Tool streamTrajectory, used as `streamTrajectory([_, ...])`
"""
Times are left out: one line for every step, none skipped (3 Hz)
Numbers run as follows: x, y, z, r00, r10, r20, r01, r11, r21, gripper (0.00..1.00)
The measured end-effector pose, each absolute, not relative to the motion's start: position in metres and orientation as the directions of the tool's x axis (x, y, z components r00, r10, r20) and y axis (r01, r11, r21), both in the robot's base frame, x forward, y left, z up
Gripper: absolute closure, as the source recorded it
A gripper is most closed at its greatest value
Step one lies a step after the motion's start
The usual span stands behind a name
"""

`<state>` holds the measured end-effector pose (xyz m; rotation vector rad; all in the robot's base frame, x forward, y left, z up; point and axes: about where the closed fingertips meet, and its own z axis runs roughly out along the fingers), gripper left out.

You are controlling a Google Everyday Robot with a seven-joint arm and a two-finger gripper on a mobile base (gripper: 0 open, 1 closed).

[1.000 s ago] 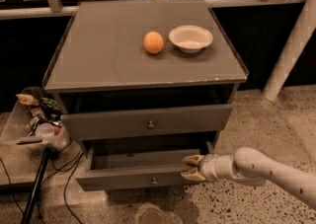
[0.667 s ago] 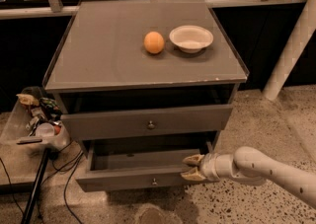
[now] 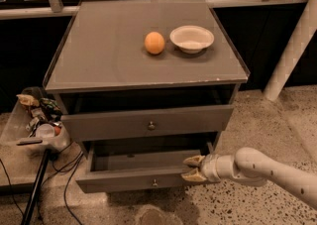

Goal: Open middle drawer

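Note:
The middle drawer (image 3: 133, 179) is the lower grey front with a small round knob (image 3: 155, 183). It stands pulled out, and its dark inside (image 3: 143, 159) shows. My gripper (image 3: 193, 168) is at the right end of this drawer's front panel. It comes in from the right on a pale arm (image 3: 257, 168). Its two yellowish fingertips (image 3: 193, 160) stand apart, one over the drawer's inside and one over its front face. They are open and hold nothing. Another grey drawer front (image 3: 119, 125) with a knob (image 3: 151, 125) sits above, with a dark gap over it.
An orange (image 3: 154, 42) and a white bowl (image 3: 191, 38) sit on the cabinet top (image 3: 99, 45). A clear bin of small items (image 3: 37, 120), a dark pole and cables (image 3: 34, 189) are on the left. A white post (image 3: 292, 50) stands on the right, on speckled floor (image 3: 257, 120).

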<state>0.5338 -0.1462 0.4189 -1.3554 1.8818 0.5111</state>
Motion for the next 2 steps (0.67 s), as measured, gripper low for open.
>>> streamTrajectory([0.5338,-0.1462,0.4189,-0.160,-0.629,-0.761,-0.927,0.360,-0.103,0.36])
streamTrajectory([0.5338,-0.1461,0.4188,-0.160,-0.629,-0.761,-0.927,0.360,-0.103,0.39])
